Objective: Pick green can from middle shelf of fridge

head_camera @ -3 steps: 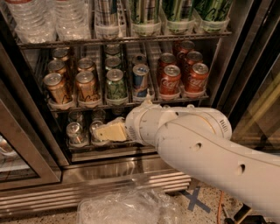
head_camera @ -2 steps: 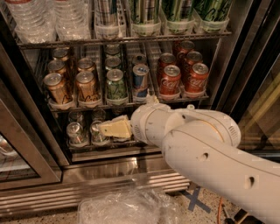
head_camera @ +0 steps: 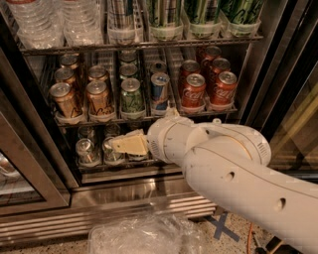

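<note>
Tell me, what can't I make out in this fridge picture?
Camera view, the only one.
Tool, low before the bottom shelf: its far side is hidden by the white arm.
Cans behind the green can: labels hidden by it.
Bottles and tall cans above: tops cut off by the top edge.

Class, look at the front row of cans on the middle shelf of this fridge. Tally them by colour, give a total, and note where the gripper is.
Gold soda cans: 2
Green can with pale mottled print: 1
Blue-and-silver can: 1
Red cola cans: 2
Total: 6
The robot's pale gripper sits just below the dark wire middle shelf.
</note>
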